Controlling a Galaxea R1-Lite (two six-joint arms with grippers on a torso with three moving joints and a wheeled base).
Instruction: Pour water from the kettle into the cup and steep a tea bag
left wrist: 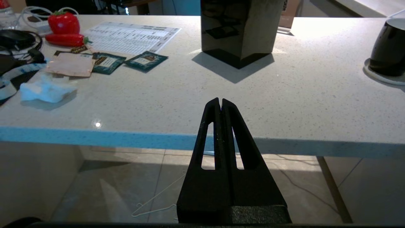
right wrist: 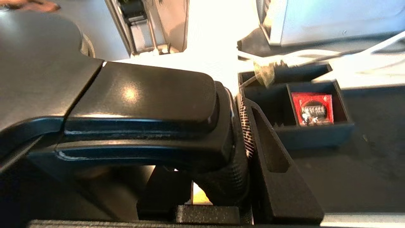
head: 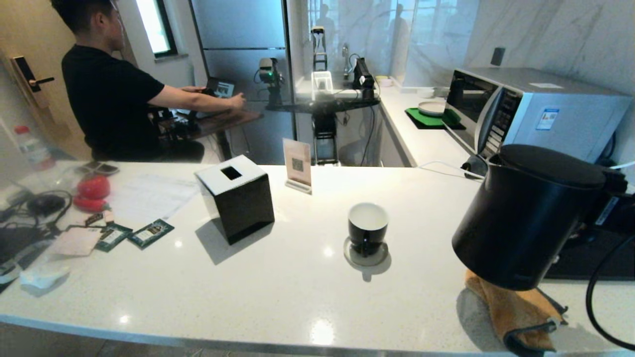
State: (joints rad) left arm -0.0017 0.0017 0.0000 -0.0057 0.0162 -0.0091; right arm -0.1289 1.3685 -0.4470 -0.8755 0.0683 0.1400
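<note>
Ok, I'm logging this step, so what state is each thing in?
kettle: lifted off the counter, not tilted toward the cup, lid shut
cup: upright on its coaster, no tea bag visible
right gripper: shut on the kettle's handle
left gripper: shut, empty, at the counter's edge
microwave: door shut

The red packet [right wrist: 312, 108] in the black tray [right wrist: 316, 134] reads "NESCAFE".
</note>
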